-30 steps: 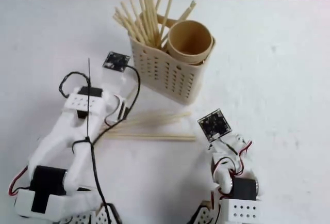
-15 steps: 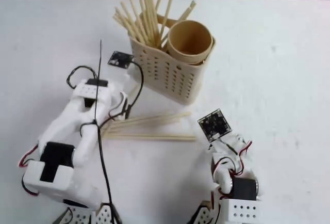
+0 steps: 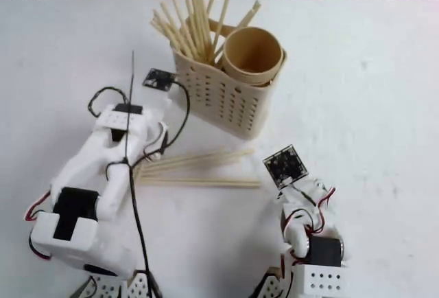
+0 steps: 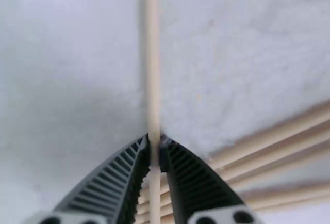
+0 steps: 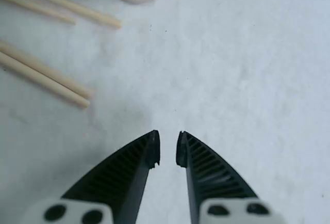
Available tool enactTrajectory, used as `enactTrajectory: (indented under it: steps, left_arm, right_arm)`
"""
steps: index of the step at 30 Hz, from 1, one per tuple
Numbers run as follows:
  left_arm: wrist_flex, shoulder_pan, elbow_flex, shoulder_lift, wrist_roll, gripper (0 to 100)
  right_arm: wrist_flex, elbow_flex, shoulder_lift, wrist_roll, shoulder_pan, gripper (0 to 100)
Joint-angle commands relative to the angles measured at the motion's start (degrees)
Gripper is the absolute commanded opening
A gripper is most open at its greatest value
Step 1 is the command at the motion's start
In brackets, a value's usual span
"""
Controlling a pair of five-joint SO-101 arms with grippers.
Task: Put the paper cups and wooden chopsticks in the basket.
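Left gripper [image 4: 154,140] is pinching a single wooden chopstick [image 4: 151,53], jaws pressed against its sides near one end. Over the last second the left arm [image 3: 103,167] swings forward, and its wrist ends up nearer the basket [image 3: 223,95]. In the last half second it hardly shifts. The right arm [image 3: 309,229] does not move, and the loose chopsticks [image 3: 199,167] on the table [image 3: 357,106] keep their fan-like spread.

We read this as a completed grasp: one stick is secured, and the carry to the basket comes next. Whether the gripped stick is already clear of the table we cannot confirm, since the arm covers it from above.

Right gripper [image 5: 167,149] hangs low over bare table with a narrow gap between its jaws and nothing in them. It sits just beside the ends of the loose sticks and near a basket corner.

Materials:
- Chopsticks: pale, smooth, round wooden rods, thin and rigid.
- Basket: cream plastic, rectangular, with walls perforated by rows of small slots.
- Paper cup [image 3: 252,54]: tan, thin-walled, round-rimmed. It stands in the basket beside a sheaf of upright chopsticks [image 3: 195,16].
- Jaws: dark, tapered, with ribbed inner faces.
- Table: white with a faintly mottled matte surface.
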Motion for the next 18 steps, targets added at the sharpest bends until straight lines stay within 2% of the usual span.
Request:
enactTrajectory:
  steps: [1,6,11,14,18]
  left_arm:
    - [3.87,-3.3,-3.43,-7.69,0.09,3]
    - [5.71,-4.0,-3.52,-28.26,0.44,3]
    - [5.27,2.42,-8.79,-47.87,0.44,2]
    - [1.23,7.34,-15.12,-51.03,0.44,2]
    - [-9.41,11.38,-22.95,-47.34,0.44,2]
  right_arm:
    - [-0.48,0.53,-0.31,0.35,-0.31,7.0]
    - [-0.48,0.53,-0.31,0.35,-0.31,7.0]
    - [-0.48,0.53,-0.31,0.35,-0.31,7.0]
    - [-0.48,0.53,-0.31,0.35,-0.31,7.0]
    - [-0.48,0.53,-0.31,0.35,-0.31,7.0]
